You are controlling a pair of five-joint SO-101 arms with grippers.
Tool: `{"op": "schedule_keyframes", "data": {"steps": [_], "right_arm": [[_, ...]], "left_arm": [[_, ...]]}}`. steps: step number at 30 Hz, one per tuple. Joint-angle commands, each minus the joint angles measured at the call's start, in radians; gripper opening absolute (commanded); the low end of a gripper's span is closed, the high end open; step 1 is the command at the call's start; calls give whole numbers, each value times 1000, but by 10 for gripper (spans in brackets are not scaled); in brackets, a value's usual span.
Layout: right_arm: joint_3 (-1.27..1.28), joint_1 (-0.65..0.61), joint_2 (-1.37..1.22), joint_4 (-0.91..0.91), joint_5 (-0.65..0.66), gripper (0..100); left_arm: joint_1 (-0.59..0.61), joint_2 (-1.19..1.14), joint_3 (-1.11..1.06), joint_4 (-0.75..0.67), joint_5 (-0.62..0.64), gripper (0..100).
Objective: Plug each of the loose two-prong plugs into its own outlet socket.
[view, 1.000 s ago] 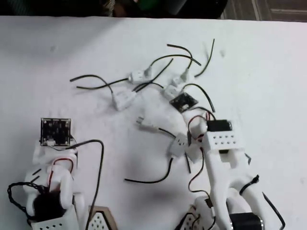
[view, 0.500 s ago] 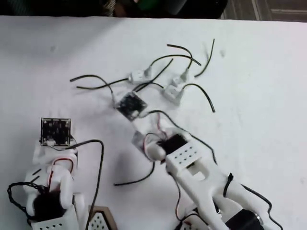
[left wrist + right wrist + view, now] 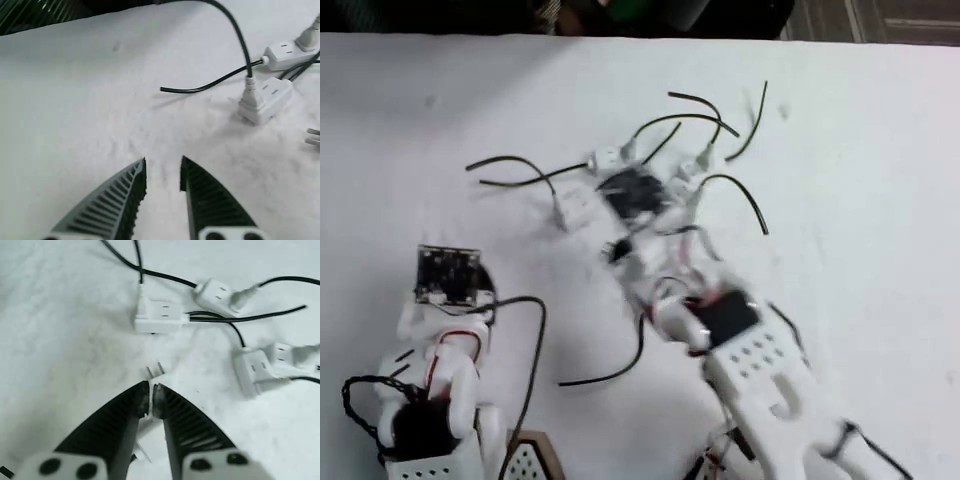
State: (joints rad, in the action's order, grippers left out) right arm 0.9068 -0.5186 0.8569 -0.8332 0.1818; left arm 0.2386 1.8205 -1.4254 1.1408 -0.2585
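A loose two-prong plug (image 3: 155, 371) lies on the white table, its prongs showing just past the tips of my right gripper (image 3: 151, 387). That gripper is shut and sits over the plug's white body. In the high view the same plug (image 3: 617, 250) lies under the right arm (image 3: 750, 350), near the table's middle. Beyond it are white outlet blocks: one (image 3: 160, 317) with a cord plugged in, another (image 3: 215, 292), and a pair (image 3: 255, 367). My left gripper (image 3: 162, 162) is open above bare table, apart from an outlet block (image 3: 267, 100).
Black cords (image 3: 695, 118) loop around the outlet cluster at the table's centre, and one cord (image 3: 610, 372) trails toward the front. The left arm (image 3: 430, 400) rests at the front left. Bare table lies to the far left and far right.
The right arm swung left across the table, then stretched toward the outlet cluster. The outlet and cord by it were dragged left. The left arm shifted slightly.
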Motion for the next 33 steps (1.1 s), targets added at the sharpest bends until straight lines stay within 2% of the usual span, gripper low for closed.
{"op": "schedule_keyframes", "data": {"steps": [1,5,12,16,19,23,29,33], "right_arm": [[-37,142,147,-88,15,20],[-34,265,180,-125,80,19],[-35,389,84,-81,78,20],[-35,447,31,-10,78,19],[-35,503,12,35,57,19],[-40,581,8,68,-38,20],[-40,601,8,73,-43,20],[-37,599,8,73,-44,20]], "left_arm": [[-166,-13,12,12,-31,121],[-318,-97,80,40,-61,106],[-444,-456,304,49,-60,134],[-532,-696,407,31,25,215],[-602,-848,473,2,74,225],[-682,-1040,523,-89,144,226],[-728,-1319,562,-318,207,226],[-730,-1498,635,-384,207,226]]}}
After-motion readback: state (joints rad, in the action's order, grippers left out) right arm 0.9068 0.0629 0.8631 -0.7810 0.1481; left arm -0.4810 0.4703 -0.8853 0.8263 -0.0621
